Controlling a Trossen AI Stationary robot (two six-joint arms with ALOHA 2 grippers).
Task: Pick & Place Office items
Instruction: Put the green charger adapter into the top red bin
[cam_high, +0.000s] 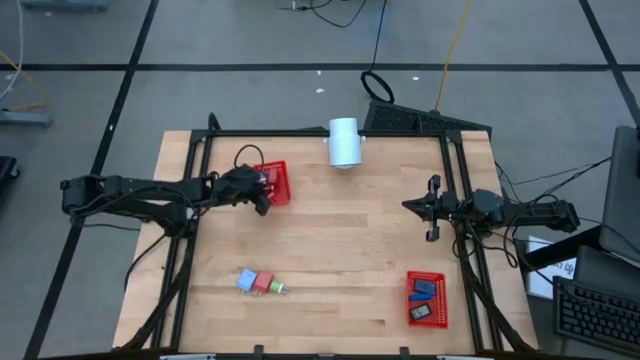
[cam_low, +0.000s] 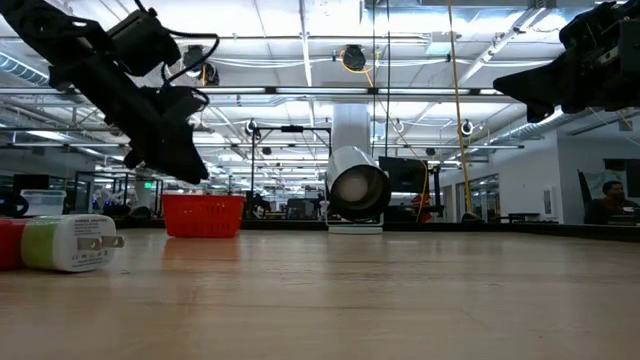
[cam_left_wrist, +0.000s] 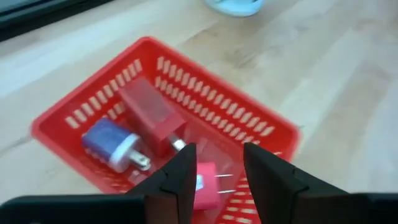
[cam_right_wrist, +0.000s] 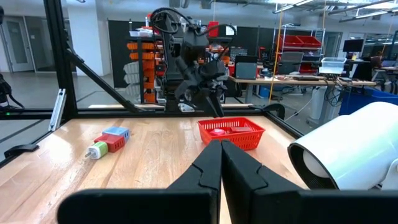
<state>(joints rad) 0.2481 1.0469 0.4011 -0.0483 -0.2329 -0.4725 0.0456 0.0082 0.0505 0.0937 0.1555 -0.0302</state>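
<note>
Red mesh basket (cam_left_wrist: 165, 118) at far-left of worktop (cam_high: 330, 250); my left gripper (cam_left_wrist: 217, 171) hangs just above it. Jaws part-open, a pink-red plug adapter between them. Directly below in the left wrist view lie a dark red one (cam_left_wrist: 152, 115) and a blue one (cam_left_wrist: 112, 143), both inside this basket.

Remaining office items: light-blue piece (cam_high: 246, 280), red piece (cam_high: 263, 281) and a small whitish/green charger (cam_high: 276, 288), touching in a cluster near the front-left of the worktop, well apart from both baskets. Second red basket (cam_high: 425, 298) at front-right holds a blue (cam_high: 424, 291) and a black piece (cam_high: 421, 312).

Right gripper (cam_high: 432, 208) waits at right side, jaws clenched on nothing, off the wood.

Handling, my judgement: adapters look like light, rigid plastic blocks w/ smooth sides, so slip risk is moderate. Prongs stick out one end; avoid pinching those. Best hold is across the two flat broad faces, mid-body. Cluster is tight, so I'd approach an outer piece first; neighbours may get nudged.

White cylinder (cam_high: 344, 142) at the far edge is not involved.
</note>
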